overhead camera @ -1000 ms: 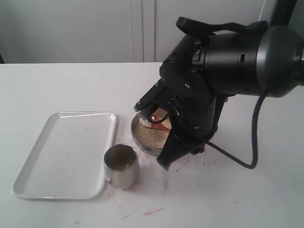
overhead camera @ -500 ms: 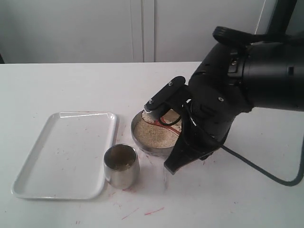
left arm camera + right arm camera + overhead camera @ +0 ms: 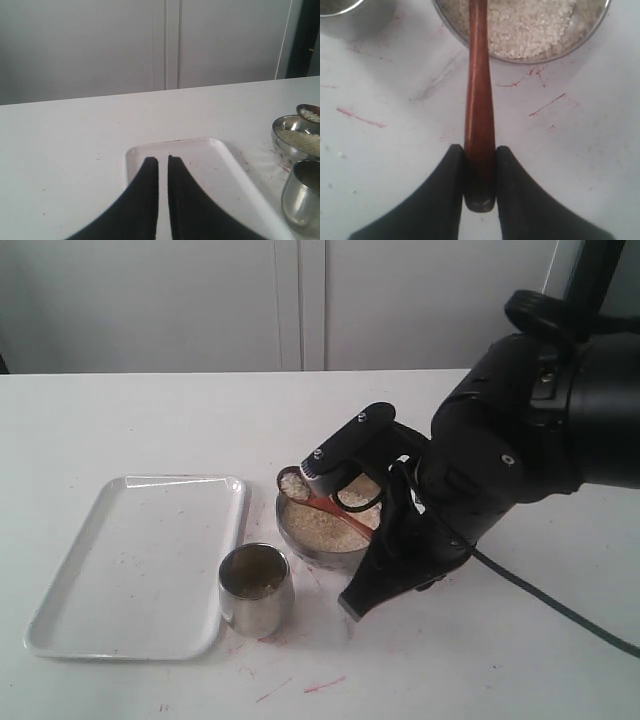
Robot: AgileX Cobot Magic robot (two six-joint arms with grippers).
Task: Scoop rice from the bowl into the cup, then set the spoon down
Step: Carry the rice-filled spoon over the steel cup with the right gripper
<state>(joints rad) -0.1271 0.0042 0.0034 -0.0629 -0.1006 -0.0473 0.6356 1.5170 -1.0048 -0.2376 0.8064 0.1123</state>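
The steel bowl holds a mound of pale rice. My right gripper is shut on the end of the reddish-brown spoon's handle. The spoon's round end carries a heap of rice and hangs over the bowl's left rim, tilted up. The steel cup stands just left and in front of the bowl, with no rice visible inside. My left gripper hovers in front of a white tray, its fingers nearly together with nothing between them. It is out of the exterior view.
The white rectangular tray lies left of the cup. Red marks streak the white table in front of the cup and bowl. The bulky right arm covers the table right of the bowl, with a cable trailing.
The right arm has turned a little. The spoon has come up out of the rice with a load, and its round end now sits over the bowl's left rim.
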